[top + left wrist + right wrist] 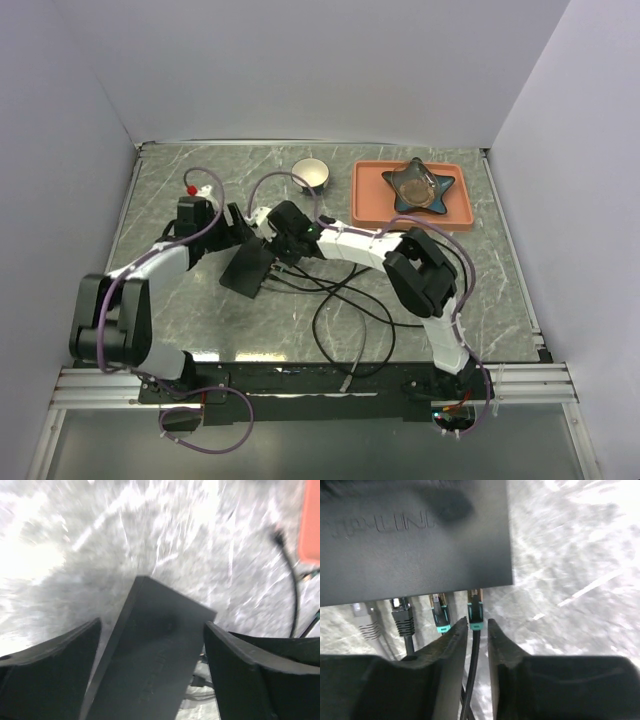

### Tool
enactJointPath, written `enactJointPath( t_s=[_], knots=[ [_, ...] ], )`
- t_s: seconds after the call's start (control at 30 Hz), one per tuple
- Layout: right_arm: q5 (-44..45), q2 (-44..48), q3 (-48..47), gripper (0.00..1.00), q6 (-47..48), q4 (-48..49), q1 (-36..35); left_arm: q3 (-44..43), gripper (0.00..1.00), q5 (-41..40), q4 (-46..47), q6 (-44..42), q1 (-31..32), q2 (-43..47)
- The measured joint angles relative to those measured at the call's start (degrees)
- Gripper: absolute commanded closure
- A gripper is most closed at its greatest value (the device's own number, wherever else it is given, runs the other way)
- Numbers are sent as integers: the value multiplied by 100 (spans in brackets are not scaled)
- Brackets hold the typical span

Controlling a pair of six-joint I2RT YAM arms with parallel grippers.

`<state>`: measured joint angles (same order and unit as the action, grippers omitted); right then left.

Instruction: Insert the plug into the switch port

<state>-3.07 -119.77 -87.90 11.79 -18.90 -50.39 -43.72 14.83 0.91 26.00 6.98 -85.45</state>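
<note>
Switch (247,268): lay on the worktop, between its centre and left edge.
Plug (475,611): sat in the switch's end port; insertion judged complete.
Right gripper (477,630): narrowly parted, straddling the cable (472,680), not pinching.
Left gripper (152,624): spread wide, flanking the switch without contact.
Remaining: retract both arms.

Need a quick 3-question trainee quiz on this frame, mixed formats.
1. True or false: the left pincer is clamped on the switch.
2. How many plugs line the switch's edge in the right wrist view? A two, B four, C six.
3. Fill in: the right pincer straddles the cable of the ___ plug in that view.
Key: 1 false, its jaws stand wide open; 2 B; 3 rightmost.
</note>
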Motion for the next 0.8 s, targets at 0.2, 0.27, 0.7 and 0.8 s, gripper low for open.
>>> enactJointPath(
  t_s=[0.2,0.27,0.7,0.8],
  knots=[
    [332,595,11,46,-44,109,0,9,1,-372,-177,199,-31,1023],
    [407,793,4,34,-68,133,0,-15,1,-433,-313,227,-31,1327],
    [203,3801,1980,1,-824,695,-37,1176,4,-323,-444,1331,-31,4540],
    [87,4662,2739,1,-1158,898,-79,1812,4,-164,-426,1690,-26,5112]
  ],
)
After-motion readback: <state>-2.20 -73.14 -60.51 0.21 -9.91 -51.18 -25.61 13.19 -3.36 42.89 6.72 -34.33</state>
